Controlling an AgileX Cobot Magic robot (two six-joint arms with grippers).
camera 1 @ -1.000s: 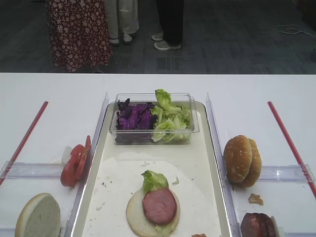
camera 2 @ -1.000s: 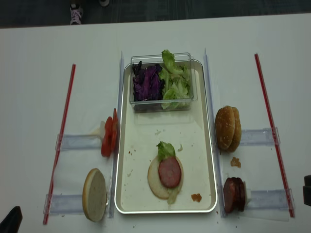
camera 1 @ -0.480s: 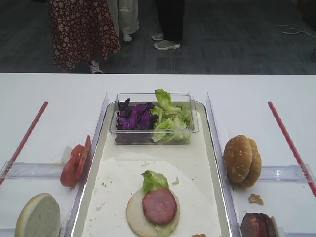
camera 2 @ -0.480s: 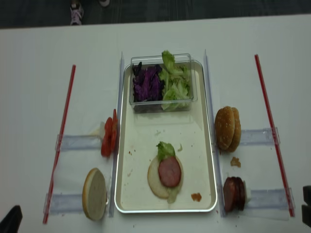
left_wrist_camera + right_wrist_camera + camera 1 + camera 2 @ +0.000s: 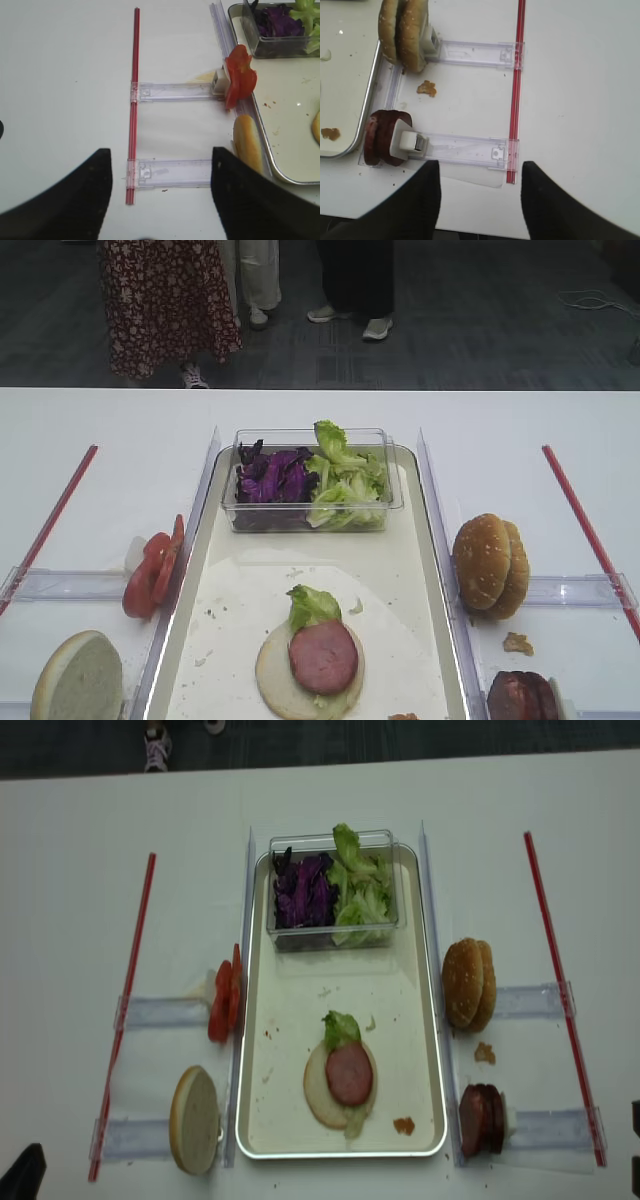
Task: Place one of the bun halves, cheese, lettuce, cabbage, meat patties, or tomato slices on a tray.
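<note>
The tray (image 5: 440,1050) holds a bun half (image 5: 322,1098) cut face up, with lettuce (image 5: 340,1026) and a meat patty (image 5: 349,1074) on it. Left of the tray stand tomato slices (image 5: 239,75) and another bun half (image 5: 247,150). On the right are two bun halves (image 5: 402,30) and meat patties (image 5: 382,137), all upright on edge. Cabbage (image 5: 272,478) and more lettuce (image 5: 345,485) fill a clear tub. My right gripper (image 5: 480,165) hangs open and empty by the table's near edge, right of the patties. My left gripper (image 5: 160,152) is open and empty, left of the bun half.
Clear plastic holders (image 5: 465,150) and red strips (image 5: 516,100) lie on the white table either side of the tray. A crumb (image 5: 426,88) sits between the right-hand holders, and another (image 5: 404,1126) on the tray. People stand beyond the far edge (image 5: 165,300).
At the lower right edge of the realsense view, less of the right gripper shows than before. The people in the background have shifted. The food has not moved.
</note>
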